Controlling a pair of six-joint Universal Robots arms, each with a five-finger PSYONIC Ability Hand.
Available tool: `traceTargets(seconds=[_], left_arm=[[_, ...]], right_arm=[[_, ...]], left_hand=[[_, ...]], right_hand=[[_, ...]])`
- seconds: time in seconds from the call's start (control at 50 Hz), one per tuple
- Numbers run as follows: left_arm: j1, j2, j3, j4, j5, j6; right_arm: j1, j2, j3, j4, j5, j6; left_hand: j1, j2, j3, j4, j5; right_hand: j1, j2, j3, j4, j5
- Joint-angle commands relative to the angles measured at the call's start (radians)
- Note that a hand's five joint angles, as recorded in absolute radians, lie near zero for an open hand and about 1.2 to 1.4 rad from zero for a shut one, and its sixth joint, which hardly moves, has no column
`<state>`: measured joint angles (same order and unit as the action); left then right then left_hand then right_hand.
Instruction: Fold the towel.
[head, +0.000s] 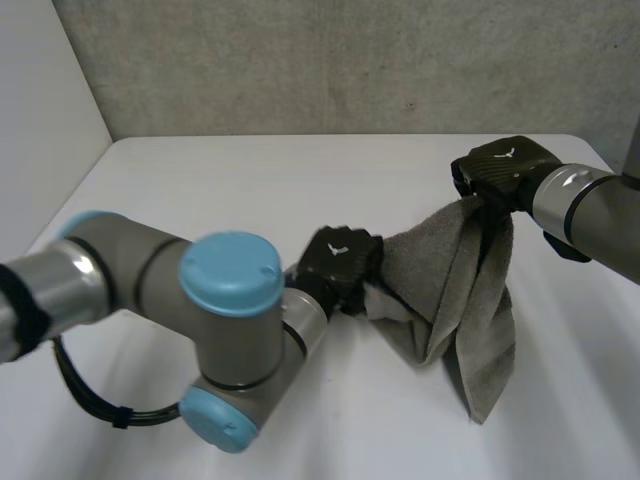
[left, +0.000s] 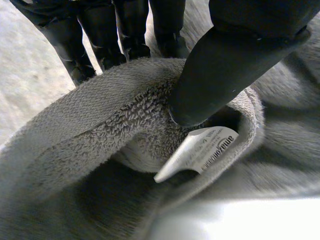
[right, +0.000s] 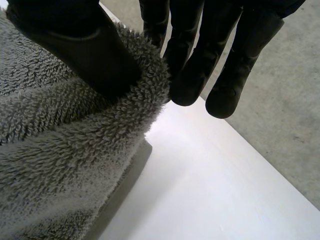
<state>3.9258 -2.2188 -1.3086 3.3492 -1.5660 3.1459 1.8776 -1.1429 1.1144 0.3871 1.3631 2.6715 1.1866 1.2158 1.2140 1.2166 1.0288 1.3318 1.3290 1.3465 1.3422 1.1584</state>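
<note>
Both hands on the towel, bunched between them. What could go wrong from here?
1. The right hand pinches just the edge of the towel; it may slip free under tension.
2. The left hand pinches a rolled-over fold by the label, so it might carry two layers and fold crooked.

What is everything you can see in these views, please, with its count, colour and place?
grey terry-cloth towel: one, grey, bunched, hanging between the two hands over the table.
white label: one, white with dark print, on the towel's folded hem.
white table: one, white, beneath the towel.
grey wall: one, speckled grey, behind the table.
left hand: one, black, pinching the towel's hem by the label.
right hand: one, black, raised, pinching the towel's edge.
left arm: one, grey with light-blue caps, nearest the camera.
right arm: one, grey, at the robot's right.
</note>
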Motion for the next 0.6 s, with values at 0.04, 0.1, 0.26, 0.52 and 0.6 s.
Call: traceTargets(seconds=[0.04,0.1,0.26,0.52,0.6], left_arm=[[0.182,0.276,-0.176,-0.004,0.011,-0.007],[0.254,0.367,-0.237,-0.005,0.014,-0.003],[0.411,0.504,-0.401,-0.014,0.111,-0.015],[0.434,0.291,-0.393,-0.016,0.187,-0.023],[0.437,0.229,-0.183,-0.014,0.173,-0.040]], right_arm=[[-0.058,-0.046,-0.013,0.119,0.001,-0.059],[-0.068,-0.086,-0.013,0.185,-0.002,-0.088],[-0.055,-0.091,0.027,0.251,-0.001,-0.102],[0.015,0.124,-0.062,0.184,0.010,-0.130],[0.037,0.198,-0.255,0.025,0.016,-0.125]], left_hand=[[0.210,0.180,0.182,0.180,0.193],[0.210,0.180,0.182,0.180,0.193],[0.210,0.180,0.182,0.180,0.193],[0.210,0.180,0.182,0.180,0.193],[0.210,0.180,0.182,0.180,0.193]], right_hand=[[0.064,0.067,0.050,0.054,0.063],[0.064,0.067,0.050,0.054,0.063],[0.064,0.067,0.050,0.054,0.063],[0.064,0.067,0.050,0.054,0.063],[0.064,0.067,0.050,0.054,0.063]])
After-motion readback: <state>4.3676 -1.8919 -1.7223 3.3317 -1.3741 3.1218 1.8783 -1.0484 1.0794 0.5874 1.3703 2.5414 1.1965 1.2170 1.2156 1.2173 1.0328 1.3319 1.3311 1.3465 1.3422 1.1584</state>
